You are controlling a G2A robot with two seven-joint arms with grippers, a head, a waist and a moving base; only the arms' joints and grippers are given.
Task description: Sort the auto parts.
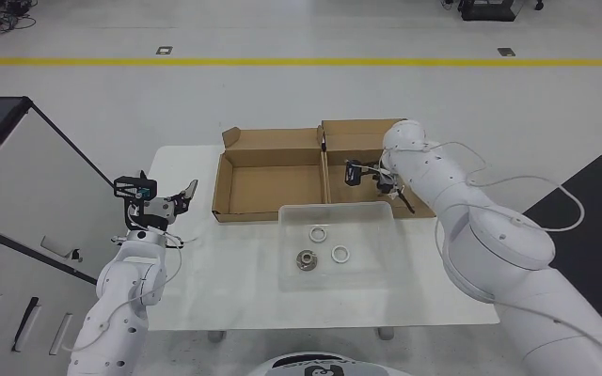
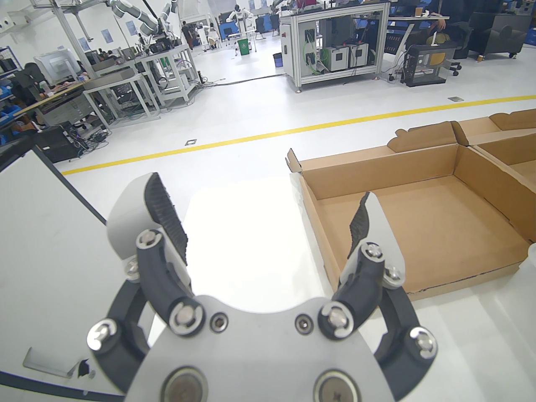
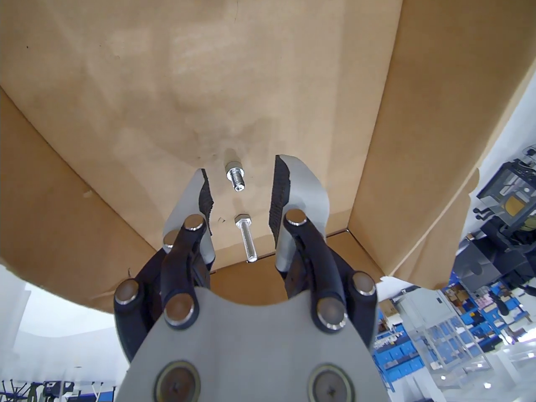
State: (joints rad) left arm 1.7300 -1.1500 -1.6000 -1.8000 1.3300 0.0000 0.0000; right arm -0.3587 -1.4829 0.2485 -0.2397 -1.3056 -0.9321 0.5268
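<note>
Two cardboard boxes stand side by side at the table's back: a left box (image 1: 268, 183) and a right box (image 1: 362, 141). My right gripper (image 3: 243, 192) hangs open over the right box floor (image 3: 209, 64), where a short bolt (image 3: 235, 175) and a long bolt (image 3: 246, 236) lie between its fingers' lines. In the top view the right gripper (image 1: 356, 173) is inside the right box. A clear tray (image 1: 381, 214) in front holds two white rings (image 1: 319, 233) (image 1: 340, 254) and a metal hub part (image 1: 304, 259). My left gripper (image 2: 264, 211) is open with nothing in it, over the table's left end (image 1: 183, 197).
The left box (image 2: 423, 219) has nothing in it. A white board (image 1: 56, 188) leans off the table's left side. The table front (image 1: 235, 301) beside the tray is bare white surface.
</note>
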